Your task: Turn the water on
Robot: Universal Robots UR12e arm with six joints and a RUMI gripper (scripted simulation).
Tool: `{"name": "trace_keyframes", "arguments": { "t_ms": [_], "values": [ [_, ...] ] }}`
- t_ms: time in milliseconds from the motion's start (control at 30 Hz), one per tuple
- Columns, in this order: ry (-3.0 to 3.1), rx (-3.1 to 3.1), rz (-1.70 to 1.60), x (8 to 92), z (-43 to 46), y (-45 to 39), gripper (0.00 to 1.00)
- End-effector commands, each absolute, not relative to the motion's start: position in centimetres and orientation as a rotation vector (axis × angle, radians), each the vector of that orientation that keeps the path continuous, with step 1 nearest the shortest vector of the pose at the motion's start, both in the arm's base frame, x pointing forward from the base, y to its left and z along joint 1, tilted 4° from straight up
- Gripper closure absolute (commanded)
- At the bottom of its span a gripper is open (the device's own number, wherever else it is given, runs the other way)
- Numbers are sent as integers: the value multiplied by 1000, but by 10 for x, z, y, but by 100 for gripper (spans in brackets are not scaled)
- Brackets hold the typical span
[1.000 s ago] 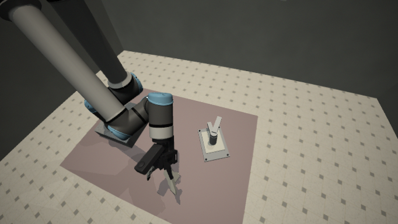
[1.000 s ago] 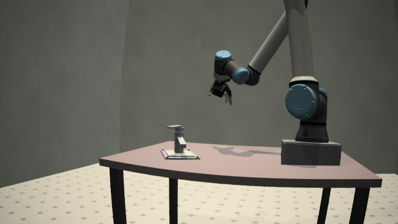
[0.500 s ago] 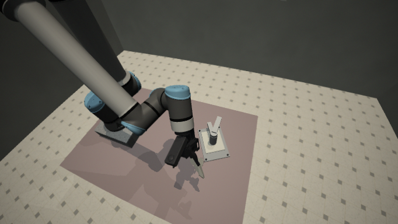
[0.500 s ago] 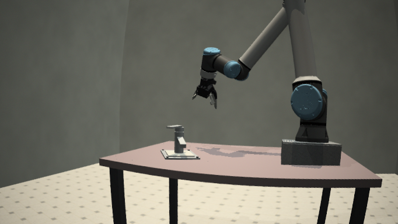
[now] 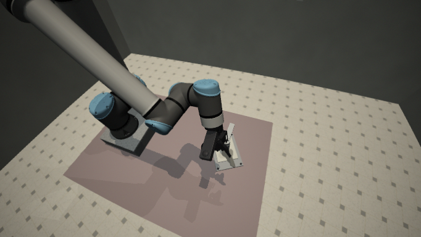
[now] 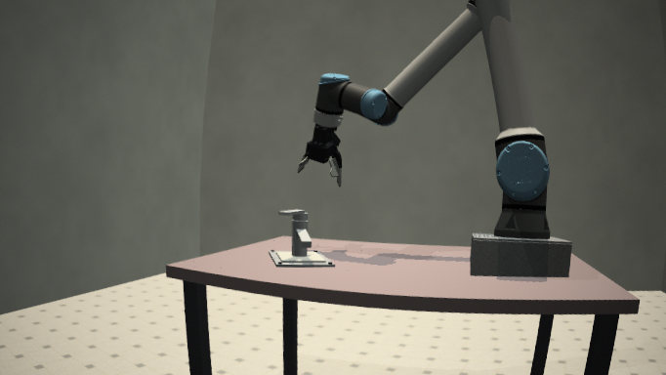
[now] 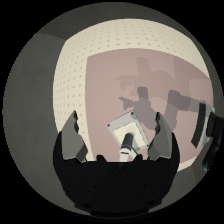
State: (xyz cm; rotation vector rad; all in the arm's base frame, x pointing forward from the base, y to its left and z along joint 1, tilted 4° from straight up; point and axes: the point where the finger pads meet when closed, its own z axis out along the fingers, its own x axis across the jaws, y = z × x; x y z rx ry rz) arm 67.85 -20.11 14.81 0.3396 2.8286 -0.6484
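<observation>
A grey tap (image 6: 300, 234) stands on a light base plate (image 6: 301, 258) near the left end of the brown table. Its flat lever (image 6: 292, 212) lies level on top of the tap body. In the top view the lever (image 5: 230, 129) and plate (image 5: 227, 162) show partly behind my gripper. My gripper (image 6: 319, 170) hangs open and empty well above the tap, a little to its right, fingers pointing down. In the wrist view the tap (image 7: 127, 144) and its plate (image 7: 128, 127) lie between my two open fingers, far below.
The arm's grey pedestal (image 6: 520, 254) stands at the right end of the table. The table edge (image 6: 234, 280) runs close in front of the tap plate. A tiled floor (image 5: 339, 148) lies all around.
</observation>
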Motion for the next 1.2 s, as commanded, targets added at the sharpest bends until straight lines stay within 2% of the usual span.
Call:
{"name": "trace_keyframes", "arguments": {
  "t_ms": [0,167,667,1167],
  "values": [
    [2893,332,-515,705,135,-148,0],
    [2920,326,-462,712,130,-122,0],
    [3077,318,-198,729,118,21,0],
    [3144,326,-105,725,118,79,0]
  ]
}}
